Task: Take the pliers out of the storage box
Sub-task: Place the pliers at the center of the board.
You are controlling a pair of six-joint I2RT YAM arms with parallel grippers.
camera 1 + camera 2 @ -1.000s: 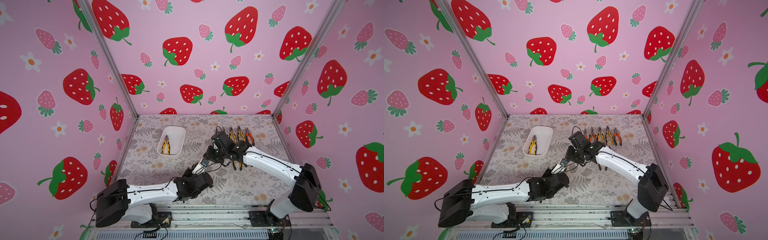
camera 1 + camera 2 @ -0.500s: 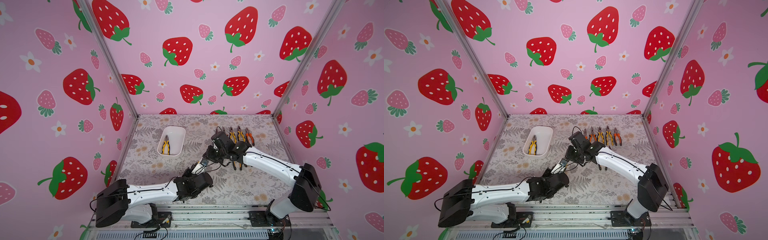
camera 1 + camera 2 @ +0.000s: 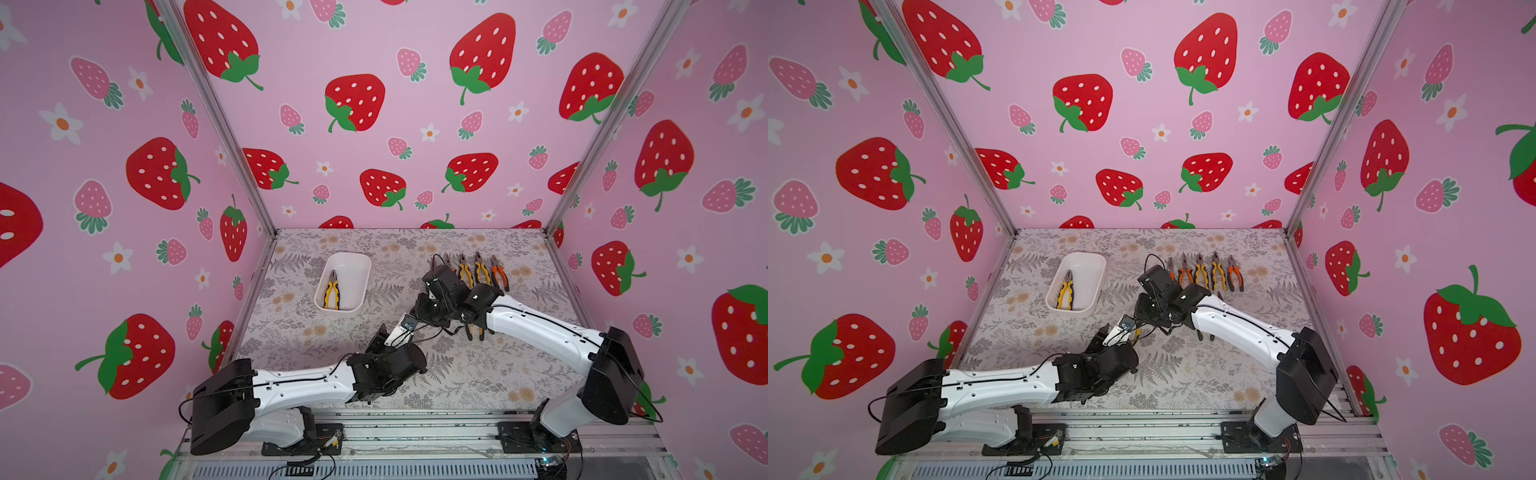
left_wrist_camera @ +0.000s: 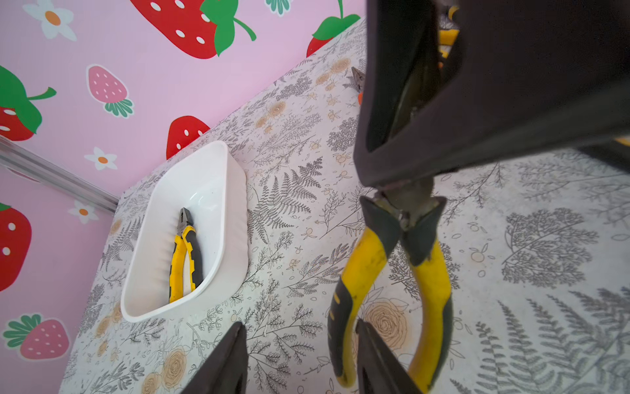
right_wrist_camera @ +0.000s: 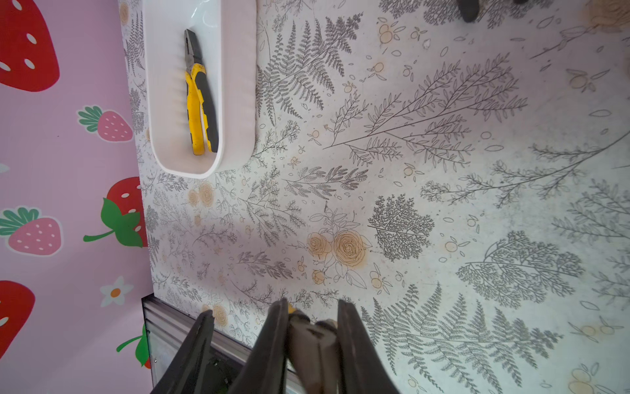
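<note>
Yellow-and-black pliers (image 4: 358, 273) hang in the air over the middle of the table. My right gripper (image 5: 313, 336) is shut on their metal head. My left gripper (image 4: 300, 361) is open just below. One of its fingers (image 4: 378, 358) stands between the two handles, and one handle lies between the spread fingers. The white storage box (image 3: 362, 266) (image 3: 1096, 266) sits at the back left. In it lie another yellow-and-black pliers (image 3: 331, 289) (image 3: 1065, 289), also visible in the left wrist view (image 4: 185, 252) and the right wrist view (image 5: 199, 102).
Several pliers (image 3: 482, 272) (image 3: 1204, 274) lie in a row at the back right of the floral table. More handles (image 3: 473, 332) stick out from under my right forearm. Pink strawberry walls close three sides. A metal rail (image 3: 415, 419) runs along the front edge.
My left gripper has opened and let go of the pliers' handle. The right gripper keeps its hold on the head. Both arms have barely moved.
</note>
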